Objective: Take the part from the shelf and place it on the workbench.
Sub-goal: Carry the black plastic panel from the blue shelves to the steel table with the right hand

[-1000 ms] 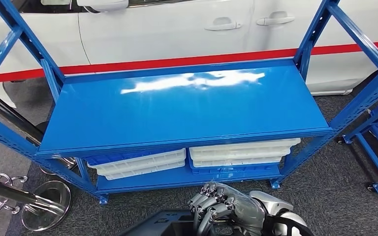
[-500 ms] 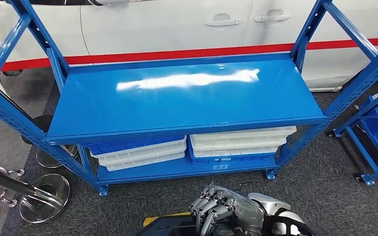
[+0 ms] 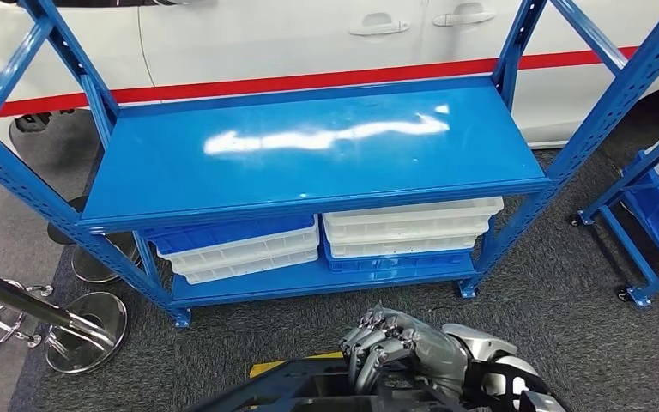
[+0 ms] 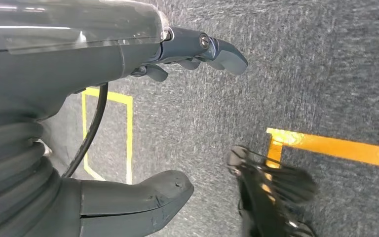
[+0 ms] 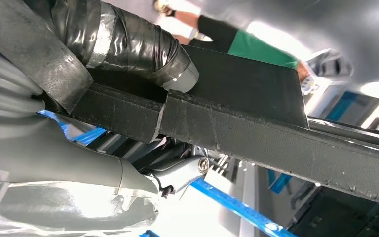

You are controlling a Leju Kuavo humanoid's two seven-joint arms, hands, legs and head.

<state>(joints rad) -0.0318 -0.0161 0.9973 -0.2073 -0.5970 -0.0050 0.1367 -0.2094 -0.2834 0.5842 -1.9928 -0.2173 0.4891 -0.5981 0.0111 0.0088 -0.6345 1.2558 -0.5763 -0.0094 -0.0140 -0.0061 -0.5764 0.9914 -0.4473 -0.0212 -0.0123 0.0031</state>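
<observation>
My right hand [image 3: 403, 348] sits low in the head view, fingers curled over a black flat part [image 3: 309, 393] that reaches toward the picture's lower left. Up close in the right wrist view, that hand [image 5: 128, 44] grips the black part [image 5: 256, 123] along its thick edge, with taped fingers [image 5: 143, 47] lying across its top. The blue shelf [image 3: 309, 163] stands in front of me with a bare top board. My left hand [image 4: 94, 69] hangs over grey carpet, thumb and fingers apart, holding nothing.
White and blue trays [image 3: 403, 227] are stacked on the shelf's bottom level. A white car [image 3: 266, 39] stands behind it. Chrome stand bases [image 3: 81, 339] are at the left, another blue rack [image 3: 652, 215] at the right. Yellow lines [image 4: 335, 145] mark the carpet. A person in green [image 5: 256, 42] stands nearby.
The whole picture has shifted: the shelf now sits higher and slightly left, so the camera has moved. My right hand still holds the black part.
</observation>
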